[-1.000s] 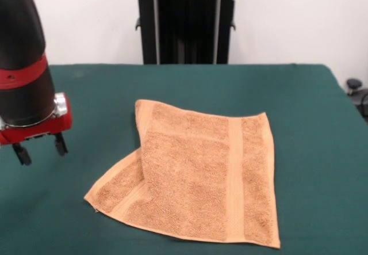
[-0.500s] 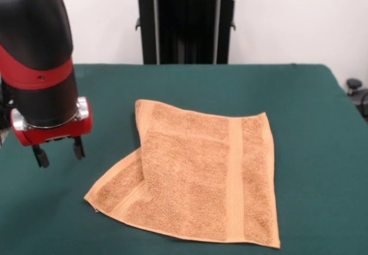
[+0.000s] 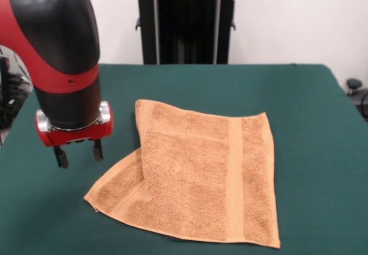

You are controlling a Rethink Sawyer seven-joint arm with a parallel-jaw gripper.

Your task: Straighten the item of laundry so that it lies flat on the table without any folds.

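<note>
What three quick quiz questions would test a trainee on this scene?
1. True or false: the towel lies fully flat.
2. The gripper is: A) clamped on the towel, B) open, beside the towel, C) out of view.
3. What covers the table?

Key: 1. False; one side is folded over. 2. B. 3. Dark green cloth.
</note>
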